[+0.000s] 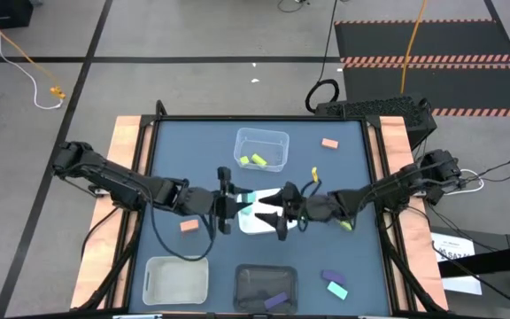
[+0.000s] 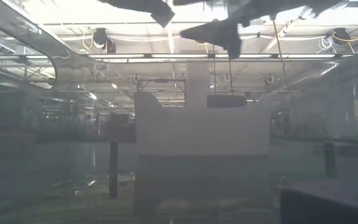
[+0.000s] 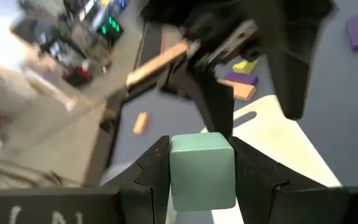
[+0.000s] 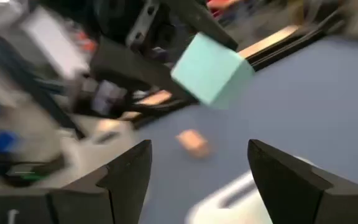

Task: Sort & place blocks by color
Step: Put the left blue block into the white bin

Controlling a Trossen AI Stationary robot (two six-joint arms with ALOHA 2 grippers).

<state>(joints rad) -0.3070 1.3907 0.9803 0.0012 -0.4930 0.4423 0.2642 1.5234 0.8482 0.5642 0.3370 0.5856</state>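
over the white tray (image 1: 257,225), left fingers (image 3: 156,174) clamp a teal block (image 3: 202,170).

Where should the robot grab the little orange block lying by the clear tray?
By the middle of the orange block, coming from straight above and pinching its two long sides. It lies flat like a short bar, alone on the mat, so the narrow way probably fits best.

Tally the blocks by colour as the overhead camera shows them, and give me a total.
Yellow-green blocks: 3, two of them in the clear tray
Salmon-orange blocks: 2
Teal blocks: 2, one of them held in the left gripper
Purple blocks: 2
Total: 9
The right arm may hide more.
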